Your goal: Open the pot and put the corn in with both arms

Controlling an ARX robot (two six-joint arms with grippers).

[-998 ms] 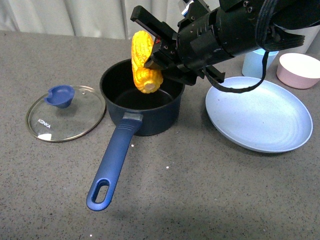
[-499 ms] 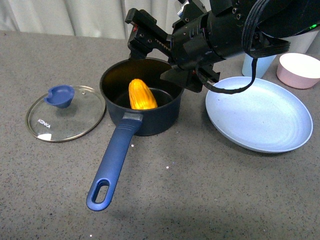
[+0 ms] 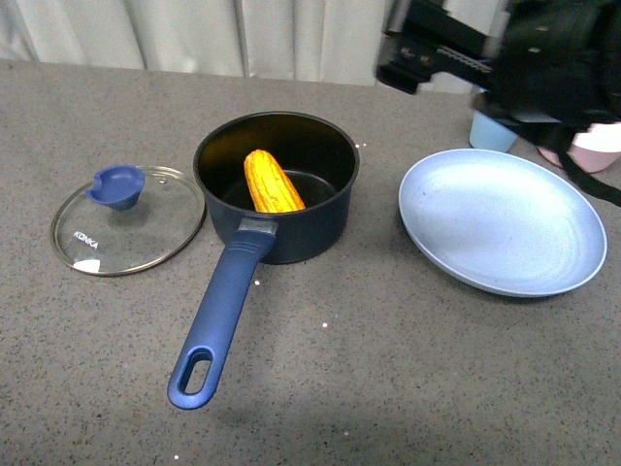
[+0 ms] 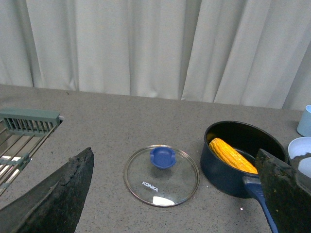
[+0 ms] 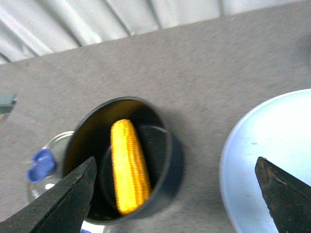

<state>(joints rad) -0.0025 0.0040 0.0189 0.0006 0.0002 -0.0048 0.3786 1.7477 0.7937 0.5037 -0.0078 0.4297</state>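
Observation:
The navy pot (image 3: 306,236) stands open at the table's middle, its long handle (image 3: 221,316) pointing toward me. The corn (image 3: 271,183) lies inside it, leaning on the far wall. The glass lid (image 3: 146,238) with its blue knob lies flat to the pot's left. My right gripper (image 3: 400,53) is open and empty, blurred, high behind and right of the pot. Its wrist view looks down on the pot (image 5: 167,167) and the corn (image 5: 129,165) between the fingers of the right gripper (image 5: 175,160). My left gripper (image 4: 174,153) is open facing the lid (image 4: 146,187), with the pot (image 4: 221,170) and the corn (image 4: 232,154) beside it.
A large pale blue plate (image 3: 505,223) lies right of the pot. A light blue cup (image 3: 490,133) and a pink bowl (image 3: 600,146) stand behind it, partly hidden by my right arm. A dish rack (image 4: 24,133) shows at the far left. A curtain closes the back.
My right gripper let go of the corn, which dropped into the pot. The right arm then pulled up and away to the right.

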